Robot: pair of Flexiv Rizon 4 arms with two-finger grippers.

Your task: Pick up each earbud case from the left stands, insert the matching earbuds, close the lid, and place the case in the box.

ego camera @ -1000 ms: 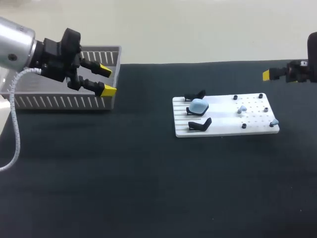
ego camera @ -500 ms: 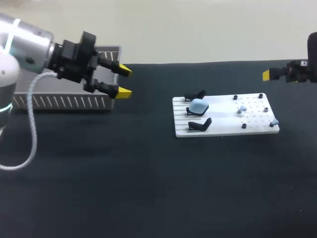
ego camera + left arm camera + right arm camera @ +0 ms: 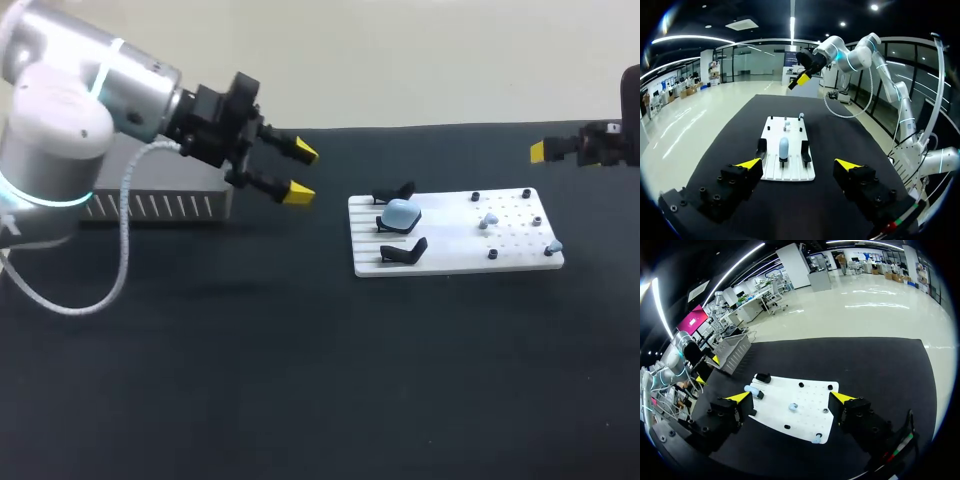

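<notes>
Wide open and empty, the left gripper (image 3: 302, 172) is held above the black table (image 3: 300, 380), its yellow tips aimed toward 3 o'clock at the white board (image 3: 450, 258). The grey box (image 3: 150, 205) is seen at its 9 o'clock, partly covered by the arm. On the board's 9 o'clock end, the pale blue earbud case (image 3: 401, 212) is seated on the middle one of three black stands (image 3: 403, 252). Two pale earbuds (image 3: 489, 219) are found on the board's 3 o'clock half, well apart, among small black pegs (image 3: 493, 254). At the board's 2 o'clock, the right gripper (image 3: 790, 397) is held spread wide, nothing caught between its fingers.
</notes>
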